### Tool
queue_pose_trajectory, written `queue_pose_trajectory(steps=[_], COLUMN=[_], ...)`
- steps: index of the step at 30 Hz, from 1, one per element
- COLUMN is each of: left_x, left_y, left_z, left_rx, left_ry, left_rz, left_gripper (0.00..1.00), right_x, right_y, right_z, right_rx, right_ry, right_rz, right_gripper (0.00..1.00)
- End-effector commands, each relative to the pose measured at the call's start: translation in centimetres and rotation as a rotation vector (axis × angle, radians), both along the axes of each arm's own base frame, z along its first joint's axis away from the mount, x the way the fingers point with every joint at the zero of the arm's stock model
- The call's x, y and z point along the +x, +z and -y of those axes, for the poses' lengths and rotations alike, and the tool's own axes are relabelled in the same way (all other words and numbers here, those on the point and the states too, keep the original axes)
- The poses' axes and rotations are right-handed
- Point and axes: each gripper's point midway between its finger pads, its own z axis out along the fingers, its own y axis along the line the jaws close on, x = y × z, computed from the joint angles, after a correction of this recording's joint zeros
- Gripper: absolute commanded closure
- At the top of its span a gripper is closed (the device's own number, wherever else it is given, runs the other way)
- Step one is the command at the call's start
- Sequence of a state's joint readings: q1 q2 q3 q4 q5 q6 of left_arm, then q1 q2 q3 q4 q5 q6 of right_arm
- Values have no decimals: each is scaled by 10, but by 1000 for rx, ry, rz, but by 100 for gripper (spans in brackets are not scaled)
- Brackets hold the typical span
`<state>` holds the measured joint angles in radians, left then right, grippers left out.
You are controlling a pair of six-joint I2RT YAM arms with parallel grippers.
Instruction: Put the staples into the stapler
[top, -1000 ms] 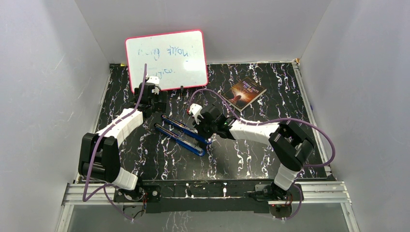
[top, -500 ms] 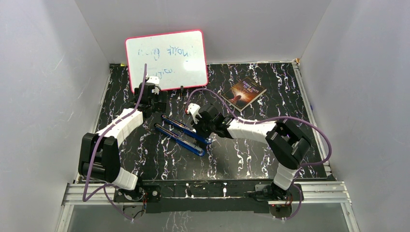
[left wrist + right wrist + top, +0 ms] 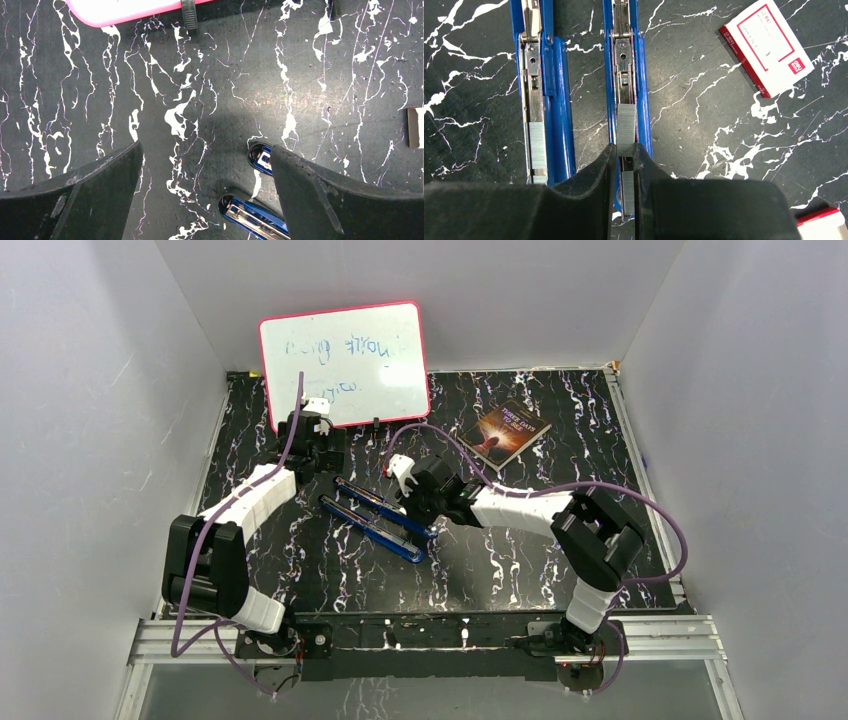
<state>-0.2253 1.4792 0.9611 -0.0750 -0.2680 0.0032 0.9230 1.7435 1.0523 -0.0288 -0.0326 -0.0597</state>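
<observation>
The right gripper pinches the near end of a thin silvery-grey metal strip of staples. It sits slightly further left than a second ago, while the left arm has not moved. The strip lies lengthwise over the open channel of a long blue metal stapler, pointing away from the wrist. The stapler rests, spread open, on the black marbled table. The left gripper hangs wide open over the stapler's far tips.
</observation>
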Motion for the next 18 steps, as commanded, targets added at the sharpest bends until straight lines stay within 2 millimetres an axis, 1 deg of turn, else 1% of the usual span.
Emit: queue_pose_trajectory(steps=[1, 7, 14, 18], left_x=[1, 1, 1, 1], left_y=[20, 21, 20, 20], left_z=[0, 0, 0, 0], left_rx=[-23, -22, -23, -23], left_ry=[1, 2, 1, 0], left_rz=[59, 61, 59, 60], left_gripper=[2, 2, 2, 2], right_x=[-9, -9, -10, -8], right_y=[0, 2, 5, 10], right_z=[17, 19, 19, 18], right_rx=[-49, -51, -46, -30], right_ry=[0, -1, -1, -5], right_rz=[-14, -13, -8, 2], right_gripper=[100, 97, 87, 79])
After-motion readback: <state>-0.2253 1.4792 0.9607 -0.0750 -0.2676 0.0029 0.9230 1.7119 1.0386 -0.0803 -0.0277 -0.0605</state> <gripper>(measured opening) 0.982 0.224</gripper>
